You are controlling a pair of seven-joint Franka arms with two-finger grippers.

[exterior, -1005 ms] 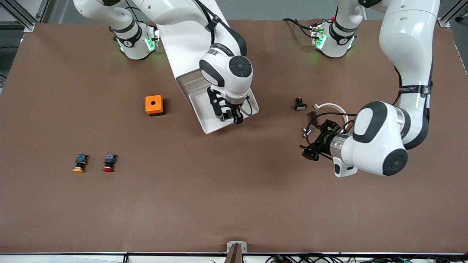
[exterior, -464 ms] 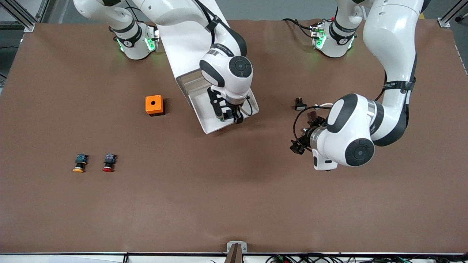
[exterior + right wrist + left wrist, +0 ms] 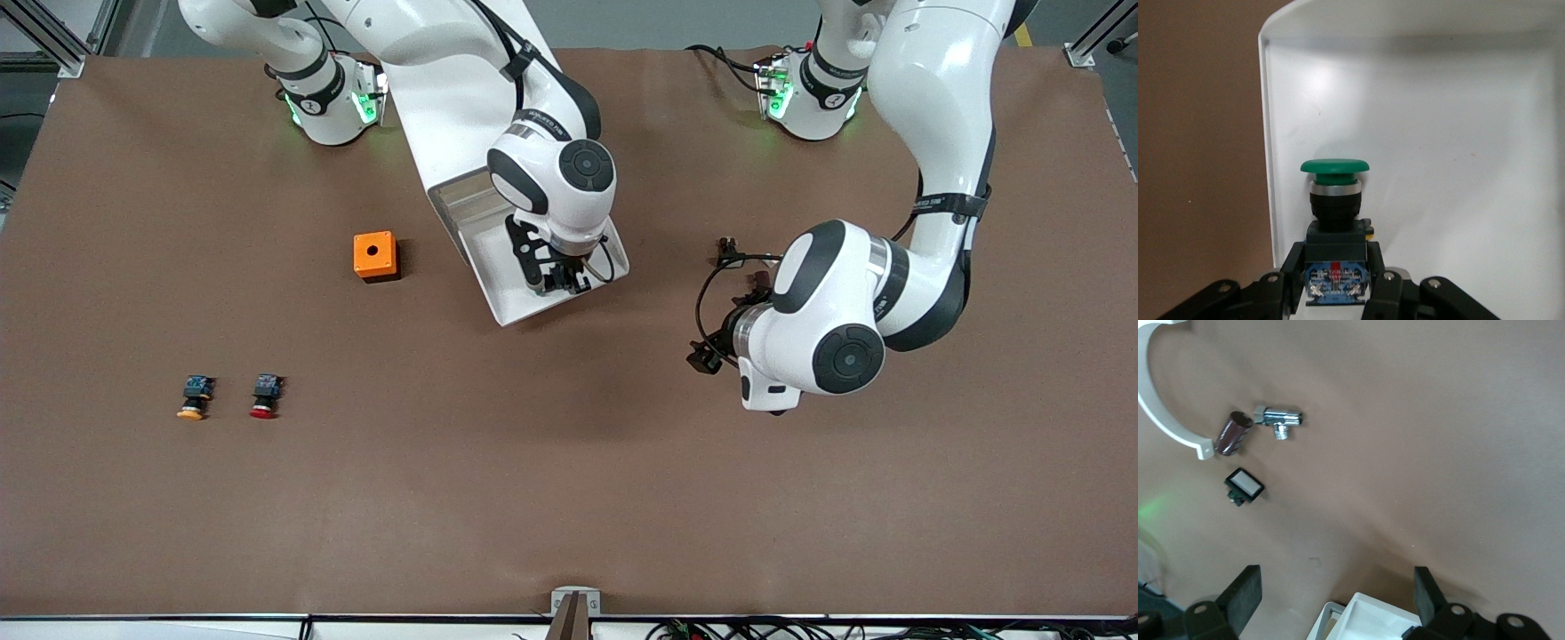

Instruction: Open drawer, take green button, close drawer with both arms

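Observation:
The drawer (image 3: 491, 263) stands pulled out of the white cabinet (image 3: 444, 107) at mid table. My right gripper (image 3: 557, 281) reaches down into it. In the right wrist view this gripper (image 3: 1335, 265) is shut on the black-blue body of the green-capped button (image 3: 1335, 167), which rests on the white drawer floor (image 3: 1451, 153). My left gripper (image 3: 711, 343) hovers open over bare table between the drawer and the left arm's end. Its fingers (image 3: 1239, 599) hold nothing, and the drawer's corner (image 3: 1368, 620) shows between them.
An orange box (image 3: 375, 256) sits beside the drawer toward the right arm's end. A yellow-capped button (image 3: 192, 397) and a red-capped button (image 3: 264, 396) lie nearer the front camera. A white ring (image 3: 1165, 420), chrome fitting (image 3: 1279, 420), dark cylinder (image 3: 1231, 433) and small switch (image 3: 1245, 485) lie by the left arm.
The right gripper's fingers have closed on the green button in the drawer. The left arm has swung over the table toward the drawer, its gripper still open.

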